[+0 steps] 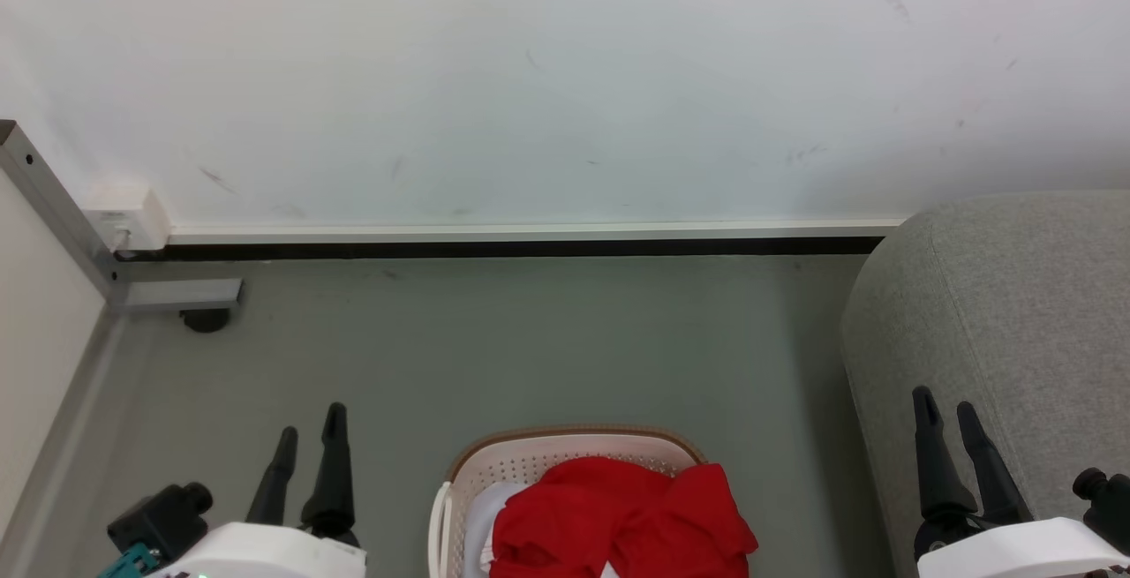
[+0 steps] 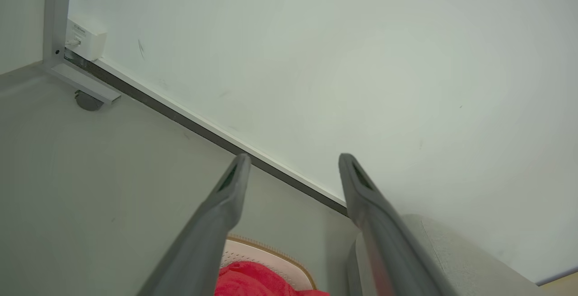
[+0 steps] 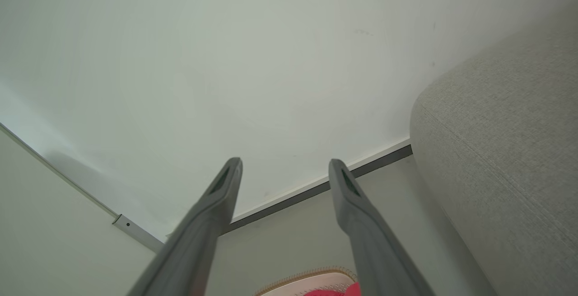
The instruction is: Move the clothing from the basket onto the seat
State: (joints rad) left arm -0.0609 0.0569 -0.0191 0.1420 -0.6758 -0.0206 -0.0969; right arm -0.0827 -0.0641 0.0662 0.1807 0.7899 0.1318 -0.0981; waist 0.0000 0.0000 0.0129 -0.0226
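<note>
the red clothing [image 1: 618, 516] lies in a soft heap in the basket [image 1: 530, 459], close to the far rim and bunched against the right rim. i think it is light and floppy and will droop, so i should pinch a thick fold on top of the heap, not a thin edge. the basket sits on the floor [image 1: 530, 340], with the seat [image 1: 1015, 313] off to its right. my left gripper [image 1: 311, 421] and right gripper [image 1: 943, 400] both have their fingers apart and hold nothing.

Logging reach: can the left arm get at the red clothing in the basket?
Probably yes: the open left gripper has bare floor between it and the clothing heaped atop the basket.
</note>
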